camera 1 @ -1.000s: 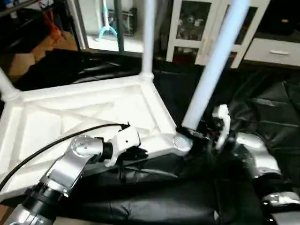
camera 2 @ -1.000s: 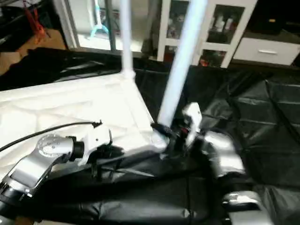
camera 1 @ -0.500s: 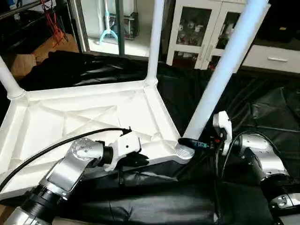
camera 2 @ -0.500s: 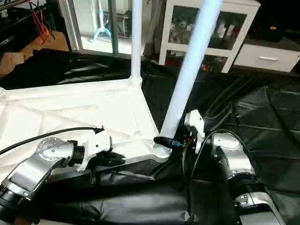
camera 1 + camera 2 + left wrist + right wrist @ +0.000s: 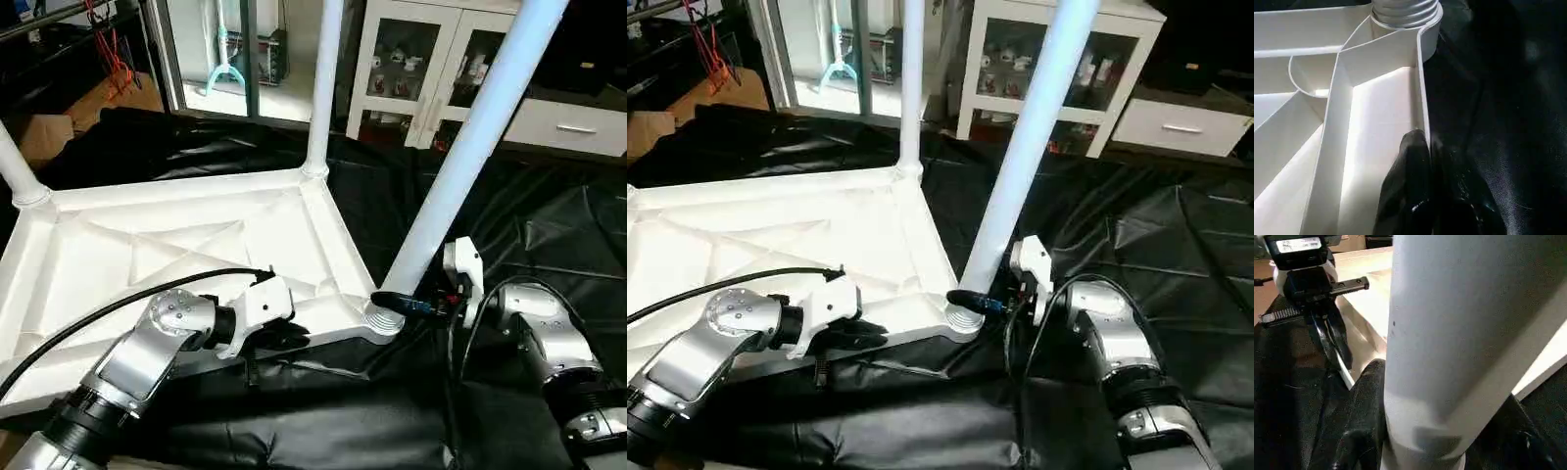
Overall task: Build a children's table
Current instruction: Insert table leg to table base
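Black sheeting covers the floor where we work, with white cabinets [image 5: 431, 69] behind. Our tabletop [image 5: 176, 245] lies upside down on the sheeting, ribs up, with legs standing in the two far corner sockets. Our left pincer [image 5: 1420, 161] is pressed together on the near rim of the tabletop, pinning it just beside the near right socket [image 5: 384, 318]. Our right pincer [image 5: 1415, 431] is clamped around the base of the leaning leg [image 5: 460, 166], whose threaded end sits in that socket at a tilt. To do this step well, we judge that we should bring the leg upright before turning it, so the thread does not cross; we keep the rim held firm so the tabletop cannot spin, and we regrip low on the leg between turns
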You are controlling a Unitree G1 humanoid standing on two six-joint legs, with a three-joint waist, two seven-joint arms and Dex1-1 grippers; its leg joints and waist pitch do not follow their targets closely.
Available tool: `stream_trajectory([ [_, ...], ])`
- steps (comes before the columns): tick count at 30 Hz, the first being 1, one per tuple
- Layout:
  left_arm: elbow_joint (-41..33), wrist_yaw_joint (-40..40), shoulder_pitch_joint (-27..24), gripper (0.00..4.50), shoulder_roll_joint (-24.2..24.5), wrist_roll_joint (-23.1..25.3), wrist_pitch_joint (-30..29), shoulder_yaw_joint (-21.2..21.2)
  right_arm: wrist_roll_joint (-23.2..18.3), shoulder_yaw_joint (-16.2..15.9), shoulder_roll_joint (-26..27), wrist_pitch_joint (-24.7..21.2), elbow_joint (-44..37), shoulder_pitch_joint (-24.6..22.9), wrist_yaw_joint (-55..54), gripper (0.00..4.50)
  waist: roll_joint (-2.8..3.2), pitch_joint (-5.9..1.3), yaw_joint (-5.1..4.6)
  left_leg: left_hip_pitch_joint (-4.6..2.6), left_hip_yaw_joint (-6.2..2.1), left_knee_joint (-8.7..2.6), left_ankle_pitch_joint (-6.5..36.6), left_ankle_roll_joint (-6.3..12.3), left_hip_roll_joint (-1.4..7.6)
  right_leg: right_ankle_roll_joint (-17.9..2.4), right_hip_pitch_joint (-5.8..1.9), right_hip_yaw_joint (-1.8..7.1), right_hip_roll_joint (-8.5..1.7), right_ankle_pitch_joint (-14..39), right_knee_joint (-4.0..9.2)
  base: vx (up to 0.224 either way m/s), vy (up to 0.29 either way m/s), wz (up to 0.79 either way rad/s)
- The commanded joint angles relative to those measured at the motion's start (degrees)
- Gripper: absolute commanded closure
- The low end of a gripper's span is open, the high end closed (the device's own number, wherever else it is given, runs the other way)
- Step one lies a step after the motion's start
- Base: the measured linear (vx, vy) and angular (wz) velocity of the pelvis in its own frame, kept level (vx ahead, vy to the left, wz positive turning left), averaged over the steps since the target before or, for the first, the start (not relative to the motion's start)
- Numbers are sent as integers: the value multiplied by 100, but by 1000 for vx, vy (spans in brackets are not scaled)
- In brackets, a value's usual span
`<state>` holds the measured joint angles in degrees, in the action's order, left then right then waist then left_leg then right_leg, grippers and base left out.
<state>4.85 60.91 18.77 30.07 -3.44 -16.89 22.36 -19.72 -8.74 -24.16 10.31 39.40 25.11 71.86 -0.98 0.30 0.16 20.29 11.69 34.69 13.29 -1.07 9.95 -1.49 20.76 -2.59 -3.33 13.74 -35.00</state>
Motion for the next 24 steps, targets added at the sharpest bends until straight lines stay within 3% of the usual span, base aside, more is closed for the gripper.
stream_trajectory([
  [1, -36, -171, 188, 450, -71, 151, 43, -34, 1328, -682, 73, -84, 731, -555, -731, 262, 119, -135, -38, -88, -199, -446, 633, 244, 424, -1583, -154, 258, -476, -605, 316, 0, 0, 0],
  [2, -16, -238, 191, 450, -95, 191, 29, -27, 1318, -626, 126, -112, 769, -544, -914, 262, 128, -93, -53, -102, -207, -490, 1047, 114, 428, -1528, -138, 259, -478, -32, 375, 0, 0, 0],
  [4, 128, -642, 257, 450, -267, 416, -179, 21, 1171, -221, 438, -233, 1036, -405, -2007, 262, 120, -32, -95, -143, -224, -540, 1770, -130, 422, -1370, -82, 270, -483, 1129, 479, 0, 0, 0],
  [5, 225, -907, 334, 450, -447, 490, -458, 25, 1048, 31, 615, -311, 1212, -295, -2674, 262, 109, -3, -133, -195, -250, -534, 2198, -292, 403, -1207, -43, 288, -503, 1894, 553, -62, -17, 1],
  [6, 399, -1343, 476, 450, -755, 608, -826, 27, 895, 351, 855, -401, 1470, -127, -3646, 262, 134, 27, -163, -217, -268, -541, 2423, -386, 400, -1121, -4, 292, -504, 2265, 565, -75, -11, -3],
  [7, 522, -1639, 583, 450, -976, 678, -1031, 19, 818, 511, 980, -443, 1617, -25, -4194, 262, 135, 20, -212, -283, -310, -531, 2632, -552, 387, -943, 57, 285, -516, 2797, 615, -75, -11, -3],
  [8, 757, -2244, 796, 450, -1458, 734, -1469, -92, 639, 779, 1194, -508, 1839, 150, -5038, 262, 145, -25, -259, -205, -368, -564, 2481, -645, 390, -897, -31, 265, -521, 2593, 558, -59, 17, -13],
  [9, 999, -2823, 1024, 450, -1965, 751, -1774, -226, 458, 1018, 1406, -532, 2015, 322, -5812, 262, 165, -56, -257, -157, -390, -582, 2227, -659, 410, -959, -74, 262, -522, 2100, 519, 0, 0, 0],
  [10, 1015, -2860, 1039, 450, -1998, 751, -1790, -235, 446, 1034, 1420, -532, 2025, 333, -5861, 262, 153, -70, -255, -170, -344, -564, 2046, -641, 404, -1035, -52, 277, -509, 1764, 522, 0, 0, 0],
  [11, 1135, -3133, 1154, 450, -2252, 752, -1902, -304, 355, 1149, 1528, -534, 2102, 420, -6243, 262, 149, -101, -213, -173, -298, -528, 1729, -560, 400, -1200, -64, 290, -501, 1095, 486, 0, 0, 0],
  [12, 1243, -3353, 1291, 450, -2522, 769, -2001, -333, 339, 1186, 1663, -496, 2154, 525, -6556, 262, 163, -124, -201, -94, -267, -497, 1353, -393, 365, -1287, -130, 305, -504, 529, 440, 54, 18, 3],
  [15, 1301, -3404, 1448, 450, -2781, 847, -1994, -224, 554, 1018, 1905, -418, 2128, 721, -6663, 262, 164, -186, -173, -49, -252, -423, 527, -76, 349, -1434, -194, 283, -498, -667, 342, 41, 7, 1],
  [16, 1253, -3283, 1407, 450, -2717, 863, -1946, -183, 647, 958, 1954, -393, 2092, 759, -6561, 262, 135, -218, -152, 13, -243, -366, 3, 297, 325, -1503, -240, 283, -511, -1448, 272, 0, 0, 0],
  [19, 1248, -3230, 1377, 450, -2622, 953, -1945, -188, 760, 965, 2024, -300, 2189, 842, -6608, 262, 132, -197, -141, 29, -240, -367, -21, 574, 347, -1569, -220, 270, -535, -1460, 276, 0, 0, 0],
  [21, 1264, -3234, 1368, 450, -2531, 1008, -1966, -209, 794, 982, 2061, -242, 2286, 899, -6646, 262, 148, -161, -157, -5, -233, -401, 356, 512, 386, -1586, -182, 258, -531, -795, 331, 0, 0, 0],
  [22, 1275, -3270, 1366, 450, -2467, 984, -2002, -237, 786, 1031, 2101, -214, 2369, 948, -6644, 262, 150, -141, -172, -20, -230, -421, 642, 380, 392, -1578, -172, 260, -519, -359, 369, 0, 0, 0],
  [24, 1277, -3286, 1360, 450, -2406, 969, -1986, -246, 795, 1065, 2125, -168, 2399, 969, -6594, 262, 155, -127, -198, -31, -232, -449, 886, 207, 397, -1541, -154, 265, -498, -30, 394, 0, 0, 0],
])
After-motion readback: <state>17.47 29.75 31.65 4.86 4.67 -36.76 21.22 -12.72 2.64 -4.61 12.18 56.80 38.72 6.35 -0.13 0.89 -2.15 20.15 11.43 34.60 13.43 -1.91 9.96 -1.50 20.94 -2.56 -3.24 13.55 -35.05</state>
